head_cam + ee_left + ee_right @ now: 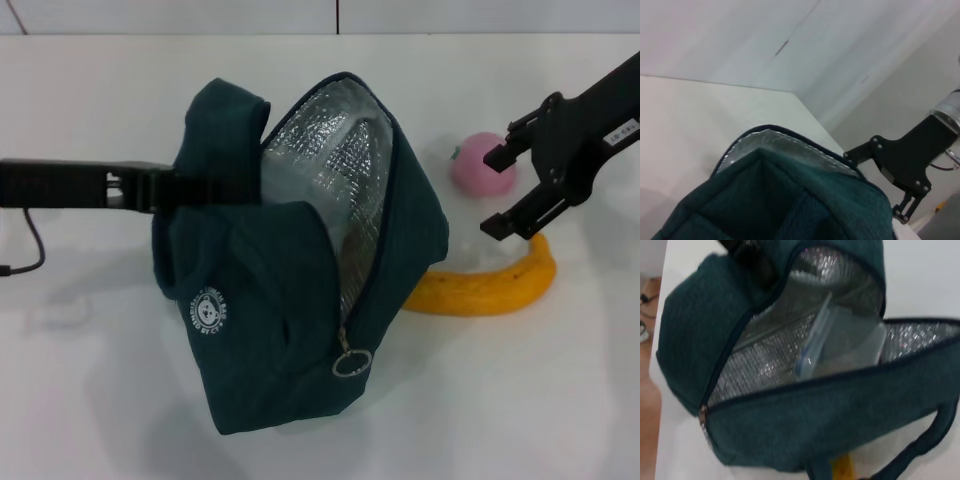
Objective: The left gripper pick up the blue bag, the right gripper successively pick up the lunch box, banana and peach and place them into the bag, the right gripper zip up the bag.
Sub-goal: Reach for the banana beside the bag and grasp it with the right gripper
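The blue bag (290, 300) stands unzipped on the white table (90, 400), its crinkled silver foil lining exposed, and the clear, blue-rimmed lunch box (840, 345) lies tilted inside it. The left gripper (185, 188) is clamped on the bag's padded top — the fabric bunches there. Beside the bag's right lies the curved yellow banana (490, 285), touching its base; the round pink peach (480, 165) sits just behind. The right gripper (505, 190) hangs over the peach — jaws spread wide, empty.

A thin black cable (30, 250) hangs from the left arm.
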Tool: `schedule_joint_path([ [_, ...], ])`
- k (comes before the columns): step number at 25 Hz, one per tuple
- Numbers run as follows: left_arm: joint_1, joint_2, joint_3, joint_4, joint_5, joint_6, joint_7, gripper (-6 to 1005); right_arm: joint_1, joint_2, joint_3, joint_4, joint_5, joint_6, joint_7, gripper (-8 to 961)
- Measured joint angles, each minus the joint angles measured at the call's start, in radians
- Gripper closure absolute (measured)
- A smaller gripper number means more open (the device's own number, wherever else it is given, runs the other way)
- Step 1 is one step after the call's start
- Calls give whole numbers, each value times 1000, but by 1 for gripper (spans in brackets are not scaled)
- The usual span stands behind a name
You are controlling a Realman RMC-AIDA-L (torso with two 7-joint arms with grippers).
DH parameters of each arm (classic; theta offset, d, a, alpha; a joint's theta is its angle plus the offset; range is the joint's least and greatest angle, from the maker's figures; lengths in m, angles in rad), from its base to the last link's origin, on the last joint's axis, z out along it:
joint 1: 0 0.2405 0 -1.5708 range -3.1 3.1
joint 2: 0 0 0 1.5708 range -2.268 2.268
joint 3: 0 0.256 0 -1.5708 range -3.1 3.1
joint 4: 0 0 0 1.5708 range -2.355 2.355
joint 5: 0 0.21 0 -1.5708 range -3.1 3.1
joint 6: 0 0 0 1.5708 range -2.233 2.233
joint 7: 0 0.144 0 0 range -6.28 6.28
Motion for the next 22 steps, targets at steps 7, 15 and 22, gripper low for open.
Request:
schedule_joint_path([
  [7, 33, -2, -40, 0, -2, 0, 14, 961, 52, 23, -55, 3, -87, -57, 23, 81],
  [15, 34, -4, -37, -13, -5, 2, 17, 961, 71, 48, -185, 7, -171, -43, 47, 82],
  [22, 29, -4, -38, -22, -6, 1, 24, 961, 93, 56, -265, 87, -182, 41, 69, 82],
])
